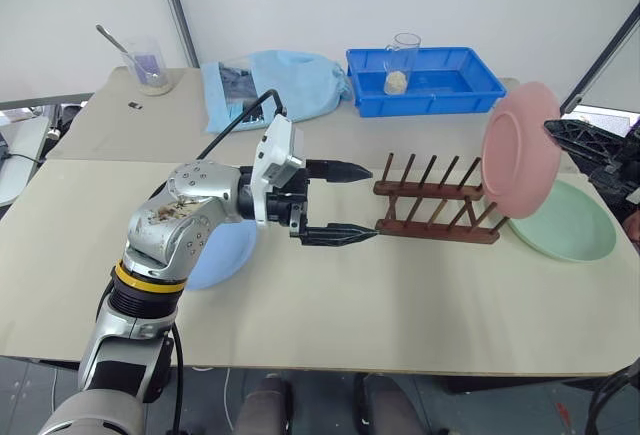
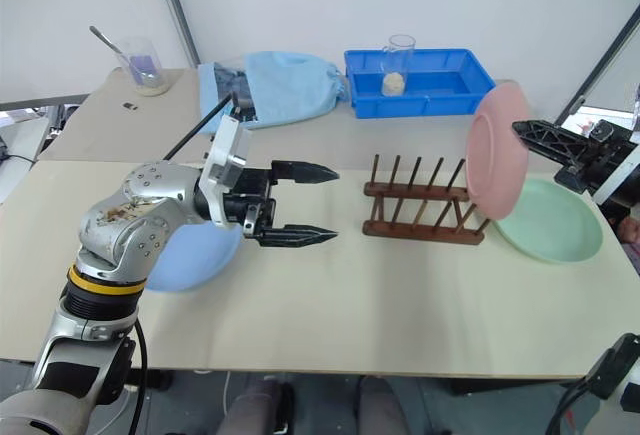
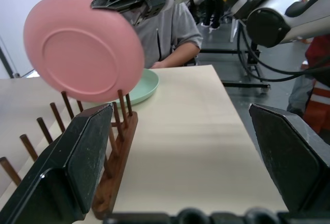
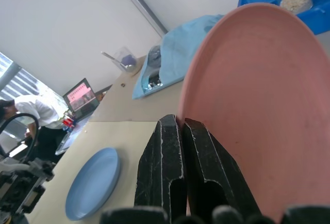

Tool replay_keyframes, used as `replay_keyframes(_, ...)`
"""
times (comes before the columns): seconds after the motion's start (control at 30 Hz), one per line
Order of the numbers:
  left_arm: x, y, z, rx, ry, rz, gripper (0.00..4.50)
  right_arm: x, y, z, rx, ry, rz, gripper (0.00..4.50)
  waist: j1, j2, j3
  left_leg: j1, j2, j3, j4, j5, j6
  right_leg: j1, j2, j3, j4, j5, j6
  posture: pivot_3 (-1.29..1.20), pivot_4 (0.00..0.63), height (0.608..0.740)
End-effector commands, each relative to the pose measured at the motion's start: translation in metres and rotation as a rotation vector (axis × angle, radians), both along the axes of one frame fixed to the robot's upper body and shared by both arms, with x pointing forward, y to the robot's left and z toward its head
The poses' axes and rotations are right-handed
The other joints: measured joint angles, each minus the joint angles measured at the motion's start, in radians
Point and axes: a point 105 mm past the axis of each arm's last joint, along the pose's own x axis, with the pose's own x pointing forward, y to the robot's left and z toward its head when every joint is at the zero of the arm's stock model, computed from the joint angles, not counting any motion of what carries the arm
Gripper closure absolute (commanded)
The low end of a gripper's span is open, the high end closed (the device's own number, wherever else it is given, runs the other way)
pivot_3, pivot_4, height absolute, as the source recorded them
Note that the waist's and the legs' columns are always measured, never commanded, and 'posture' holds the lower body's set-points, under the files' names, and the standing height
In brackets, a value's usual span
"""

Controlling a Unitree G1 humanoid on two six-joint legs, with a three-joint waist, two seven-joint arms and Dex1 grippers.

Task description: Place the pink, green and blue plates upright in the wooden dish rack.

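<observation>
Matte pink plate (image 1: 520,150) | pinched by right tool (image 4: 181,131) | left tool (image 1: 338,202) spread

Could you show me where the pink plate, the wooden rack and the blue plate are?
pink plate (image 1: 518,151), left eye view, middle of its face.
wooden dish rack (image 1: 436,229), left eye view, near base rail.
blue plate (image 2: 190,257), right eye view, its visible rim.

Beige table (image 1: 400,295) – wooden dish rack (image 1: 437,213), green plate (image 1: 565,225), blue plate (image 2: 190,255), blue tray (image 1: 425,80), cloth (image 1: 285,80).
</observation>
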Motion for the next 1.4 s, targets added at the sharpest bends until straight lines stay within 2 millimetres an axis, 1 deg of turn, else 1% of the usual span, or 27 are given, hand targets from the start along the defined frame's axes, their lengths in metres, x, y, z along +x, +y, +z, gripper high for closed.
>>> replay_keyframes(0.03, -0.004, 0.001, 0.016, -0.035, -0.039, -0.018, 0.00, 0.000, -0.008, 0.013, 0.000, -0.031, -0.028, 4.49, -0.001, 0.000, 0.000, 0.000, 0.000, 0.000, 0.000, 0.000, 0.000, 0.000, 0.000, 0.000, 0.000, 0.000, 0.000, 0.00, 0.150, 0.725)
replay_keyframes(0.1, -0.003, 0.001, 0.017, -0.038, -0.037, -0.018, 0.00, 0.002, -0.011, 0.012, 0.015, -0.019, -0.041, 4.49, 0.000, 0.000, 0.000, 0.000, 0.000, 0.000, 0.000, 0.000, 0.000, 0.000, 0.000, 0.000, 0.000, 0.000, 0.000, 0.00, 0.150, 0.725)
replay_keyframes(0.17, -0.004, 0.001, 0.016, -0.034, -0.032, -0.022, 0.00, 0.005, -0.015, 0.012, 0.013, -0.021, -0.074, 3.75, -0.001, 0.000, 0.000, 0.000, 0.000, 0.000, 0.000, 0.000, 0.000, 0.000, 0.000, 0.000, 0.000, 0.000, 0.000, 0.00, 0.150, 0.725)
replay_keyframes(0.2, -0.004, 0.001, 0.016, -0.032, -0.030, -0.024, 0.00, 0.006, -0.017, 0.012, 0.014, -0.026, -0.083, 3.51, -0.001, 0.000, 0.000, 0.000, 0.000, 0.000, 0.000, 0.000, 0.000, 0.000, 0.000, 0.000, 0.000, 0.000, 0.000, 0.00, 0.150, 0.725)
replay_keyframes(0.23, -0.004, 0.001, 0.016, -0.031, -0.029, -0.025, 0.00, 0.007, -0.017, 0.013, 0.014, -0.029, -0.088, 3.18, -0.001, 0.000, 0.000, 0.000, 0.000, 0.000, 0.000, 0.000, 0.000, 0.000, 0.000, 0.000, 0.000, 0.000, 0.000, 0.00, 0.150, 0.725)
replay_keyframes(0.33, -0.003, 0.000, 0.017, -0.031, -0.031, -0.024, 0.00, 0.009, -0.020, 0.015, 0.010, -0.046, -0.114, 2.07, -0.002, 0.000, 0.000, 0.000, 0.000, 0.000, 0.000, 0.000, 0.000, 0.000, 0.000, 0.001, 0.000, 0.000, 0.000, 0.00, 0.150, 0.725)
replay_keyframes(0.4, -0.002, 0.000, 0.017, -0.030, -0.036, -0.019, 0.00, 0.011, -0.024, 0.020, 0.004, -0.082, -0.154, 1.40, -0.003, 0.000, 0.000, 0.000, 0.000, 0.000, 0.000, 0.000, 0.000, 0.000, 0.000, 0.001, 0.000, 0.002, 0.003, 0.00, 0.150, 0.725)
replay_keyframes(0.47, -0.002, 0.000, 0.016, -0.030, -0.041, -0.013, 0.00, 0.013, -0.034, 0.029, -0.003, -0.131, -0.224, 0.79, -0.006, 0.000, 0.000, 0.000, 0.000, 0.000, 0.000, 0.000, 0.000, 0.000, 0.000, 0.001, 0.000, 0.002, 0.003, 0.00, 0.150, 0.725)
replay_keyframes(0.5, -0.002, 0.000, 0.016, -0.029, -0.042, -0.012, 0.00, 0.011, -0.040, 0.032, -0.061, -0.164, -0.265, 0.36, -0.006, 0.000, 0.000, 0.000, 0.000, 0.000, 0.000, 0.000, 0.000, 0.000, 0.000, 0.001, 0.000, 0.002, 0.003, 0.00, 0.150, 0.725)
replay_keyframes(0.53, -0.002, 0.000, 0.015, -0.028, -0.042, -0.011, 0.00, 0.010, -0.043, 0.034, -0.105, -0.186, -0.288, 0.07, -0.007, 0.000, 0.000, 0.000, 0.000, 0.000, 0.000, 0.000, 0.000, 0.000, 0.000, 0.001, 0.000, 0.001, 0.003, 0.00, 0.150, 0.725)
replay_keyframes(0.57, -0.003, 0.000, 0.015, -0.022, -0.045, -0.008, 0.00, 0.008, -0.046, 0.034, -0.132, -0.191, -0.301, 0.03, -0.006, 0.000, 0.000, 0.000, 0.000, 0.000, 0.000, 0.000, 0.000, 0.000, 0.000, 0.001, 0.000, 0.001, 0.003, 0.00, 0.150, 0.725)
replay_keyframes(0.63, -0.003, 0.002, 0.009, 0.008, -0.052, -0.005, 0.00, 0.001, -0.052, 0.017, -0.329, -0.163, -0.300, 0.03, 0.003, 0.000, 0.000, 0.000, 0.000, 0.000, 0.000, 0.000, 0.000, 0.000, 0.000, 0.001, 0.000, 0.001, 0.003, 0.00, 0.150, 0.725)
replay_keyframes(0.8, -0.007, 0.000, -0.003, 0.088, -0.101, -0.018, 0.00, -0.011, -0.066, -0.047, -0.913, -0.074, -0.182, 0.03, 0.004, 0.000, 0.000, 0.000, -0.001, 0.001, 0.000, -0.001, 0.002, 0.000, 0.000, 0.001, 0.000, 0.000, 0.007, 0.00, 0.150, 0.725)
replay_keyframes(0.83, -0.008, -0.002, -0.004, 0.095, -0.117, -0.019, 0.00, -0.013, -0.067, -0.059, -0.996, -0.060, -0.142, 0.03, 0.002, 0.000, 0.000, 0.000, -0.001, 0.002, 0.000, -0.001, 0.002, 0.000, 0.000, 0.003, 0.000, 0.001, 0.007, 0.00, 0.150, 0.725)
replay_keyframes(0.9, -0.007, -0.004, -0.004, 0.101, -0.147, -0.012, 0.00, -0.015, -0.068, -0.081, -1.102, -0.035, -0.069, 0.03, -0.003, 0.000, 0.000, 0.000, -0.001, 0.003, 0.000, -0.001, 0.002, 0.000, 0.000, 0.004, 0.000, 0.000, 0.005, 0.00, 0.150, 0.725)
replay_keyframes(0.97, -0.007, -0.006, -0.005, 0.109, -0.170, -0.012, 0.00, -0.014, -0.069, -0.099, -1.173, -0.017, -0.021, 0.03, -0.011, 0.001, 0.000, 0.001, -0.001, 0.004, 0.001, -0.001, 0.002, 0.000, 0.000, 0.004, 0.000, -0.001, 0.004, 0.00, 0.150, 0.725)
replay_keyframes(1.07, -0.008, -0.005, -0.010, 0.126, -0.178, -0.012, 0.00, -0.005, -0.072, -0.118, -1.239, -0.004, 0.008, 0.03, -0.020, 0.000, 0.000, 0.003, -0.001, 0.004, 0.002, -0.001, 0.001, 0.000, 0.000, 0.005, 0.001, 0.001, 0.003, 0.00, 0.150, 0.725)
replay_keyframes(1.2, -0.009, -0.005, -0.013, 0.132, -0.181, -0.006, 0.00, 0.010, -0.076, -0.133, -1.262, 0.012, -0.003, 0.03, -0.024, 0.000, 0.000, 0.006, -0.001, 0.005, 0.002, 0.000, 0.001, 0.001, 0.002, 0.009, 0.002, 0.002, 0.002, 0.00, 0.150, 0.725)
replay_keyframes(1.3, -0.008, -0.005, -0.012, 0.129, -0.185, 0.004, 0.00, 0.020, -0.075, -0.144, -1.255, 0.033, 0.003, 0.03, -0.024, 0.000, 0.000, 0.007, -0.001, 0.006, 0.001, 0.000, 0.002, 0.001, 0.004, 0.013, 0.002, 0.002, 0.002, 0.00, 0.150, 0.725)
replay_keyframes(1.4, -0.007, -0.005, -0.013, 0.128, -0.185, 0.012, 0.00, 0.029, -0.073, -0.152, -1.248, 0.051, 0.009, 0.03, -0.023, 0.000, 0.000, 0.006, 0.000, 0.006, 0.001, 0.000, 0.002, 0.001, 0.011, 0.022, 0.001, 0.002, 0.002, 0.00, 0.150, 0.725)
